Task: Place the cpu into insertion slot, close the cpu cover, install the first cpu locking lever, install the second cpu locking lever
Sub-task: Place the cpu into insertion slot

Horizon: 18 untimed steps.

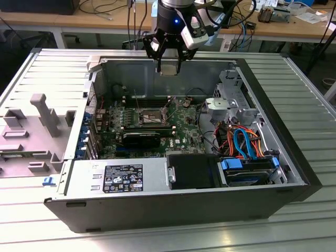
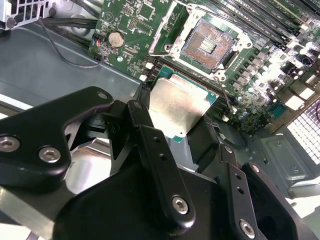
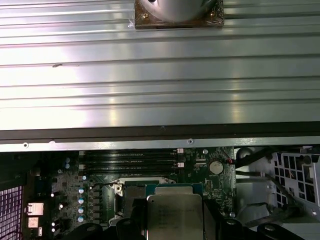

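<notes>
Ribbed metal table (image 1: 294, 220) carried an open computer case (image 1: 157, 207) laid on its side; a wooden bench (image 1: 79, 21) with cables stood behind. The gripper (image 1: 168, 67) hung above the case's far wall. Its jaws were closed to chip width on two opposite edges of the cpu (image 1: 168, 70), which was held clear of the board with its metal top (image 2: 182, 102) facing the wrist cameras.

The slot (image 2: 206, 44) lay open on the green board (image 1: 181, 131), contacts exposed, well apart from the chip. The cover (image 2: 161, 31) appeared to be swung up beside it, though its hinge could not be told.

Step in hand, as judged: carrying the chip to the slot. Good practice would call for a level chip, its edges squared to the slot's rim and its marked corner matched. It should then go straight down with no sideways slide, since the contacts look easily bent.

Writing: a printed label (image 1: 124, 178) sat on the power supply (image 1: 118, 178). Faint lines of print crossed the chip's top (image 3: 174, 215) in the first wrist view. Neither could be read.
</notes>
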Available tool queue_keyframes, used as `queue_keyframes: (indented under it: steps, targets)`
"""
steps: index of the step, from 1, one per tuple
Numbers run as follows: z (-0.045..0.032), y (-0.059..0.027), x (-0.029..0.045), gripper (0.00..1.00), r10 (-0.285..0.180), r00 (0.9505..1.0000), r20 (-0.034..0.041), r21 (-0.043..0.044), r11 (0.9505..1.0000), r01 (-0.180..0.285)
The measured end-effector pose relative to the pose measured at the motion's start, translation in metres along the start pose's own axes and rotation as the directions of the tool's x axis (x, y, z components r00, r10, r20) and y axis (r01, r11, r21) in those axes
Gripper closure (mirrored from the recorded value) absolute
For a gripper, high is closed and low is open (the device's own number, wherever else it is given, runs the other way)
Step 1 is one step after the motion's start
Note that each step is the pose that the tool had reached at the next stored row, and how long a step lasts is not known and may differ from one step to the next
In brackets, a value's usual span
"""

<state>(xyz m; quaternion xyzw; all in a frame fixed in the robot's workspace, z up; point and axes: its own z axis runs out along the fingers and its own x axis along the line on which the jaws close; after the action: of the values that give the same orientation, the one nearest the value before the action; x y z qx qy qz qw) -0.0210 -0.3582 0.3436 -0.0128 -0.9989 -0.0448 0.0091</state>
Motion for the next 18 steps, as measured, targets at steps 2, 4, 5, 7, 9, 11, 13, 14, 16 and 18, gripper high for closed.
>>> queue_keyframes:
  steps: [2,4,5,7,9,11,13,14,16,18]
  targets:
    - [0.0002,0.0000,0.0000,0.46,0.000,1.0000,0.0000,0.0000,1.0000,0.000]
    - [0.0006,0.0000,0.0000,0.46,0.000,1.0000,0.0000,0.0000,1.0000,0.000]
    - [0.0007,-0.0001,0.0000,0.46,0.000,1.0000,0.0000,0.0000,1.0000,0.000]
    - [0.0010,-0.0001,0.0000,0.46,0.000,1.0000,0.0000,0.0000,1.0000,0.000]
    - [0.0013,-0.0001,0.0000,0.46,0.000,1.0000,0.0000,0.0000,1.0000,0.000]
    - [0.0016,-0.0001,0.0000,0.46,0.000,1.0000,0.0000,0.0000,1.0000,0.000]
    - [0.0020,-0.0002,0.0000,0.46,0.000,1.0000,0.0000,0.0000,1.0000,0.000]
    - [0.0022,-0.0002,-0.0001,0.46,0.000,1.0000,0.0000,0.0000,1.0000,0.000]
    - [0.0027,-0.0002,-0.0001,0.46,0.000,1.0000,0.0000,0.0000,1.0000,0.000]
    - [0.0031,-0.0003,-0.0001,0.46,0.000,1.0000,0.0000,0.0000,1.0000,0.000]
